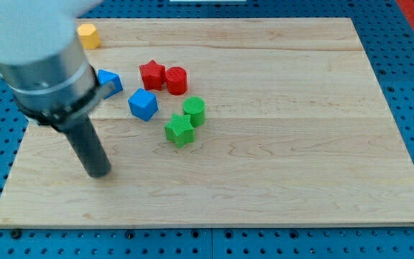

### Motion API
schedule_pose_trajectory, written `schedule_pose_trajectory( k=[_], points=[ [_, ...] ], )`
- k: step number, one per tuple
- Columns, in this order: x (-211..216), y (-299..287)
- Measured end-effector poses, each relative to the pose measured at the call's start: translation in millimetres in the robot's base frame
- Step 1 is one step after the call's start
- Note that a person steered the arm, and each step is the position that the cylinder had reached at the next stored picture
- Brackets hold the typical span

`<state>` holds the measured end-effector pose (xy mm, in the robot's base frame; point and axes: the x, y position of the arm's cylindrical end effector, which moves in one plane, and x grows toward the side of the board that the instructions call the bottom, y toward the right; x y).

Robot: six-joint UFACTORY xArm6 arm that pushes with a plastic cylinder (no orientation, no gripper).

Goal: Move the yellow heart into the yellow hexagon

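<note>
One yellow block (87,35), shape unclear, sits far above my tip (100,173) on the tabletop (300,165); a yellow heart is not distinguishable. Rightward lie blue blocks (143,104), red blocks (164,76), green blocks (186,121). My tip, a bare rod, holds nothing.

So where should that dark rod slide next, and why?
Probably towards the view's top. My tip rests on bare wood near the view's bottom left, touching no block. The only yellow block showing sits at the wooden board's top-left corner, partly behind the arm, and I can't see a second yellow one.
</note>
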<state>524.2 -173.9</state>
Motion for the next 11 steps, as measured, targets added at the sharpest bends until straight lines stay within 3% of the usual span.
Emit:
schedule_pose_trajectory(
  k=[1,2,5,9,11],
  points=[
    [-66.5,-47.1],
    [-103.3,-63.1],
    [-220.3,-40.8],
    [-204.3,-37.3],
    [-190.1,-9.1]
  ],
)
